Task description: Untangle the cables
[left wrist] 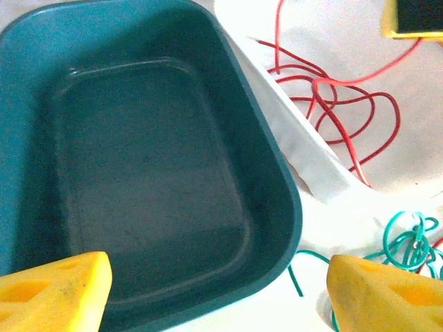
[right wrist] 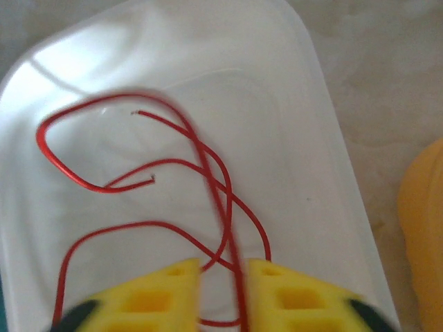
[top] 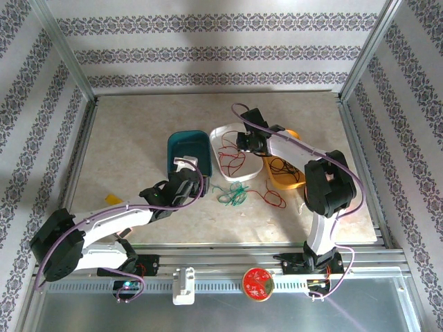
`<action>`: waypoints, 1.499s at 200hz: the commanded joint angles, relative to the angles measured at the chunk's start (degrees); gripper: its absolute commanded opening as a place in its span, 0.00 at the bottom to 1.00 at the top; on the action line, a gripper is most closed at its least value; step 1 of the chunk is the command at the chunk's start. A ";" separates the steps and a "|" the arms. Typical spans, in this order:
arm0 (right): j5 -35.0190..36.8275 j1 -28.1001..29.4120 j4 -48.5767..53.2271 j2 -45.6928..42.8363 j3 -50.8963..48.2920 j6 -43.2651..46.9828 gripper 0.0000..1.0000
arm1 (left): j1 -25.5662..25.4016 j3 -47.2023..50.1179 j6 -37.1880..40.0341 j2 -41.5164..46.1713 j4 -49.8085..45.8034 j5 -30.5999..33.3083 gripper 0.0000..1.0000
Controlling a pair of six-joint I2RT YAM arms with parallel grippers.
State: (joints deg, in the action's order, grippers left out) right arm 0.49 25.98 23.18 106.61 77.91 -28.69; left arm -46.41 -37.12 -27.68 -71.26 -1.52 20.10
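Right gripper [right wrist: 223, 280]: slightly open at the red cable [right wrist: 208, 173], over the white tray [right wrist: 332, 124].
Left gripper [left wrist: 218, 283]: spread wide above the teal bin [left wrist: 138, 152].
Green cable [top: 232, 194]: beside the tray.
Tip: I'd move slowly so the loops don't snag.

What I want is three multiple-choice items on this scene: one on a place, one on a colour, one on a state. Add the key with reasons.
1. Where does the green cable lie?
A. in the orange bin
B. on the table, on the near side of the white bin
C. across the left arm

2. What colour is the cable in the white bin?
A. black
B. red
C. blue

3. How is the left gripper?
A. open
B. shut on a cable
C. shut on nothing

Key: 1B, its loops rest on bare tabletop; 2B, the red cable loops inside that bin; 3A, its jaws stand wide apart over the teal bin.
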 commanded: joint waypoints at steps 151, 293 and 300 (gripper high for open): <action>-10.25 0.21 22.81 -27.72 -27.79 4.68 0.46 | -8.51 -15.77 18.80 -21.64 -1.54 -18.40 0.82; -3.22 -0.58 16.62 -16.01 -24.53 6.16 0.40 | -9.04 -17.63 18.61 -27.92 -1.59 -19.31 0.71; -3.30 -0.58 16.21 -15.93 -24.35 6.23 0.39 | -9.05 -17.72 18.56 -27.96 -1.56 -19.31 0.71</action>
State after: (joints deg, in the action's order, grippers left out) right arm -4.86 25.98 40.77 90.02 51.62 -23.81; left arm -54.43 -54.26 -9.19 -99.07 -2.35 1.45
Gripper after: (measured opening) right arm 0.398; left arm 0.710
